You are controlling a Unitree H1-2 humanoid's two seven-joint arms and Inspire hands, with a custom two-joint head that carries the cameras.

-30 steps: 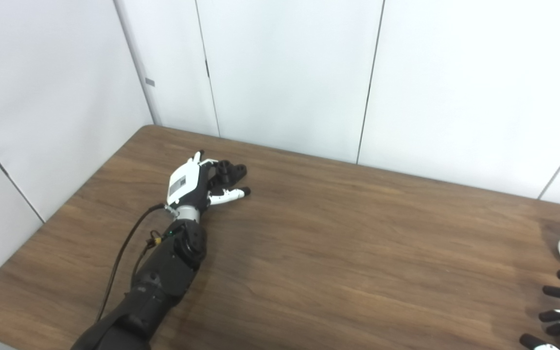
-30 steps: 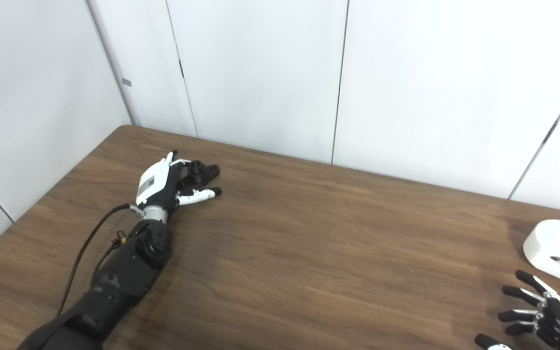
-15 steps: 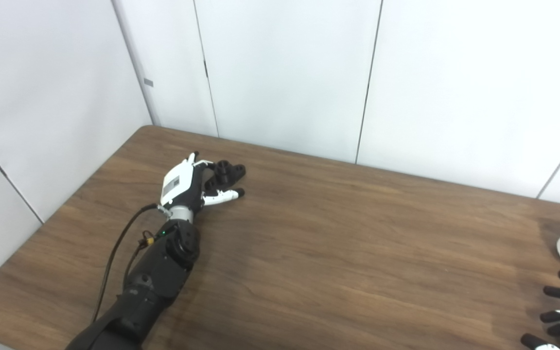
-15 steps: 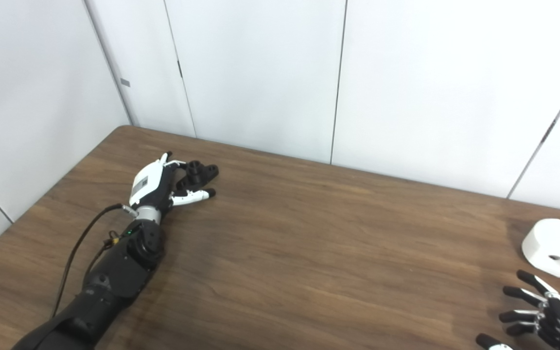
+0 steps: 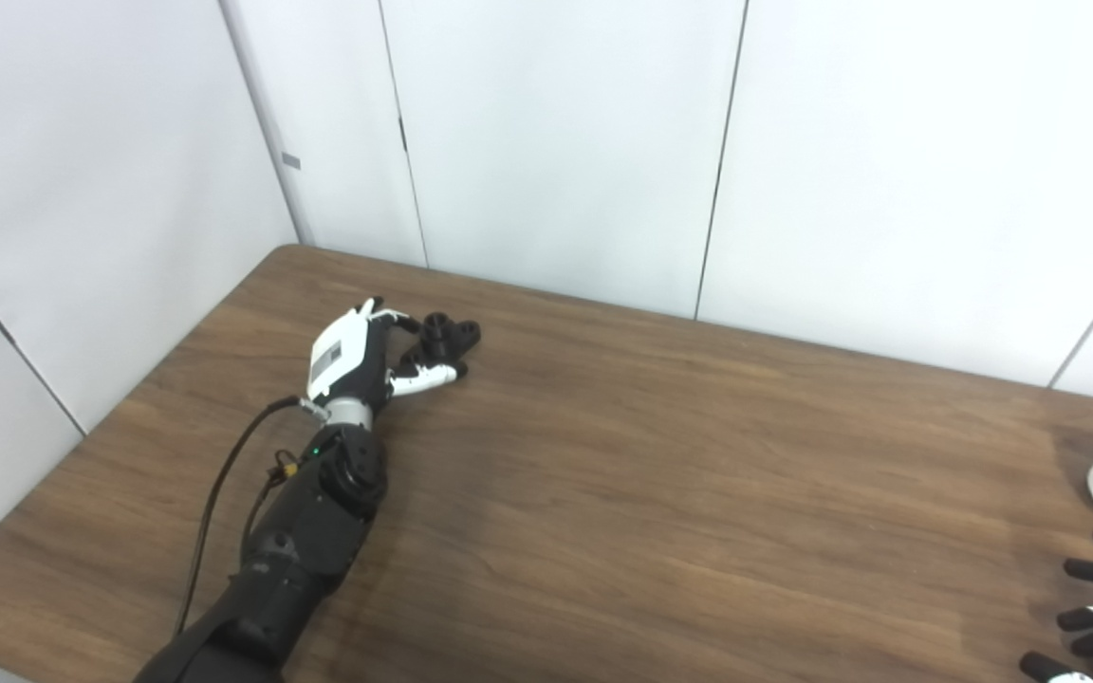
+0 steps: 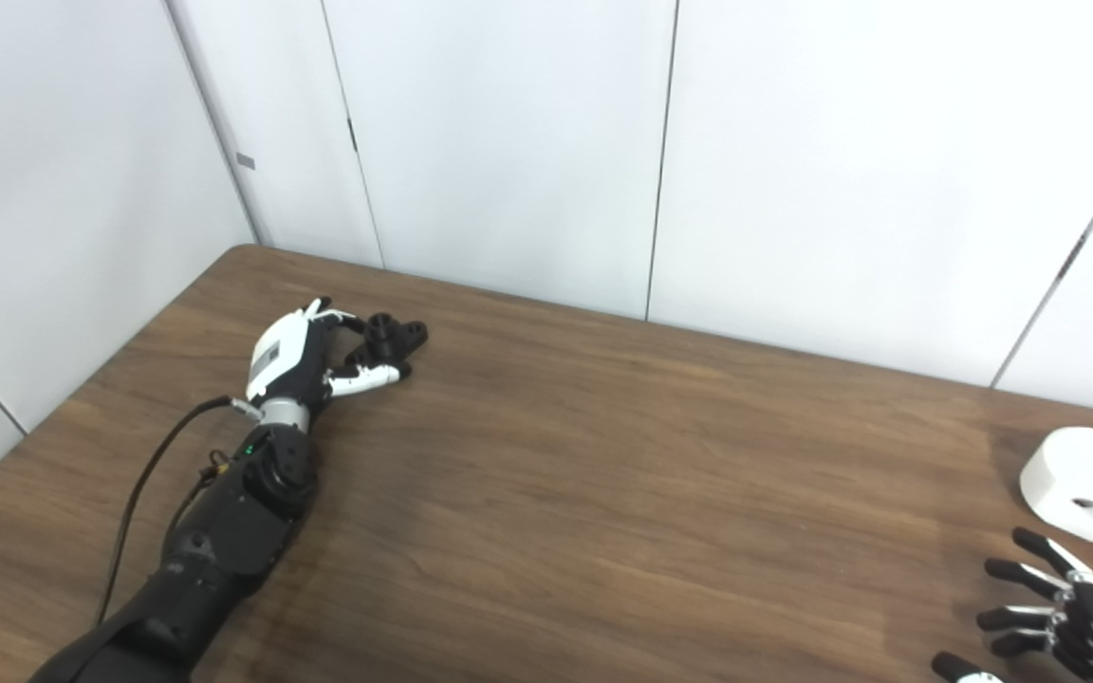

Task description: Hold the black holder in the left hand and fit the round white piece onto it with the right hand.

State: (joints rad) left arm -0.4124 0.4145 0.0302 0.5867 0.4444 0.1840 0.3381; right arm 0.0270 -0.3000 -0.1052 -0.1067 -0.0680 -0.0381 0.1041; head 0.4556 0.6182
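The black holder (image 5: 449, 334) lies on the wooden table (image 5: 660, 493) at the far left. My left hand (image 5: 349, 349) rests just left of it, fingers apart. Its fingers (image 5: 393, 318) curl along the holder's far side and its thumb (image 5: 423, 378) reaches along the near side, close to the holder; I cannot tell if they touch it. The round white piece (image 6: 1087, 484), with two holes in its top, sits on the table at the far right. My right hand (image 6: 1059, 617) hovers open, fingers spread, just in front of it and apart from it.
White wall panels (image 5: 556, 142) close off the table's back and left edges. A black cable (image 5: 219, 493) runs along my left forearm. Bare brown tabletop lies between the two hands.
My left hand has shifted slightly left, and its thumb has drawn in toward the holder's near side. The holder and the white piece have stayed put. The right hand has barely moved.
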